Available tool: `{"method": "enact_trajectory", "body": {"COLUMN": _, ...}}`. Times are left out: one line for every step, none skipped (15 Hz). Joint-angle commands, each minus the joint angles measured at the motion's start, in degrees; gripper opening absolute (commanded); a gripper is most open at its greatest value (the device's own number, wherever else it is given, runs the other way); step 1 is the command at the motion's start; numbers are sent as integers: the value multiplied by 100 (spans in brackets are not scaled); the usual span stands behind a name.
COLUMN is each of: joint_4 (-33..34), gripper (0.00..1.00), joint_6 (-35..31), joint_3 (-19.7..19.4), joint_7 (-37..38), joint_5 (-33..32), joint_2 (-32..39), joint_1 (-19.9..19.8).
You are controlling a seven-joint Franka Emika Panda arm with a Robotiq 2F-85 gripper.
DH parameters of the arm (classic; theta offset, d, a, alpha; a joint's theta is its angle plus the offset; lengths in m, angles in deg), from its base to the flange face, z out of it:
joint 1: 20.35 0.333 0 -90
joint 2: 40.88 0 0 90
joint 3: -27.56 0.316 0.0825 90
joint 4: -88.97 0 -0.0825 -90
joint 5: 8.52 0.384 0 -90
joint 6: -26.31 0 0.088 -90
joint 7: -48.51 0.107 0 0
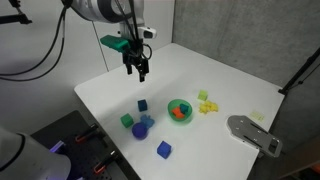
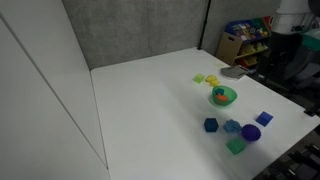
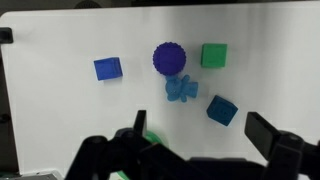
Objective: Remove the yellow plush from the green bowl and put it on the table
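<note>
The green bowl [image 1: 180, 110] stands on the white table [image 1: 120, 90] and holds a small orange-red object. It shows in both exterior views [image 2: 222, 97]. A bright yellow lumpy plush [image 1: 209, 107] lies on the table just beside the bowl, outside it [image 2: 211, 82]. My gripper [image 1: 137, 68] hangs open and empty above the table, well away from the bowl. In the wrist view my open fingers [image 3: 203, 135] frame small objects on the table, and a sliver of the green bowl [image 3: 152, 139] shows behind the gripper body.
A yellow-green block [image 1: 203, 95] lies by the plush. Blue cubes [image 3: 109, 69] [image 3: 222, 110], a purple ball [image 3: 170, 58], a green cube [image 3: 214, 55] and a blue figure [image 3: 181, 90] cluster near the bowl. A grey flat object [image 1: 253, 133] lies at the table's edge.
</note>
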Motion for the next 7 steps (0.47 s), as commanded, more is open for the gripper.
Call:
{"method": "enact_trajectory", "body": {"joint_4": 6, "gripper": 100, "joint_6": 7, "joint_3": 67, "joint_7": -11, "joint_5": 11, "joint_2": 25, "joint_1": -69}}
{"method": "enact_trajectory", "body": {"joint_4": 6, "gripper": 100, "joint_6": -1, "joint_3": 65, "joint_7": -10, "joint_5": 10, "joint_2": 69, "joint_1": -69}}
{"method": "enact_trajectory", "body": {"joint_4": 6, "gripper": 100, "joint_6": -4, "joint_3": 64, "joint_7": -10, "joint_5": 9, "joint_2": 102, "joint_1": -68}}
{"method": "enact_trajectory", "body": {"joint_4": 6, "gripper": 100, "joint_6": -5, "joint_3": 64, "joint_7": -10, "joint_5": 9, "joint_2": 113, "joint_1": -68}}
{"method": "enact_trajectory", "body": {"joint_4": 6, "gripper": 100, "joint_6": -5, "joint_3": 64, "joint_7": -10, "joint_5": 9, "joint_2": 117, "joint_1": -67}}
{"method": "enact_trajectory", "body": {"joint_4": 6, "gripper": 100, "joint_6": -5, "joint_3": 64, "joint_7": -10, "joint_5": 9, "joint_2": 118, "joint_1": -67}}
{"method": "enact_trajectory", "body": {"joint_4": 6, "gripper": 100, "joint_6": -5, "joint_3": 64, "joint_7": -10, "joint_5": 9, "joint_2": 117, "joint_1": -67}}
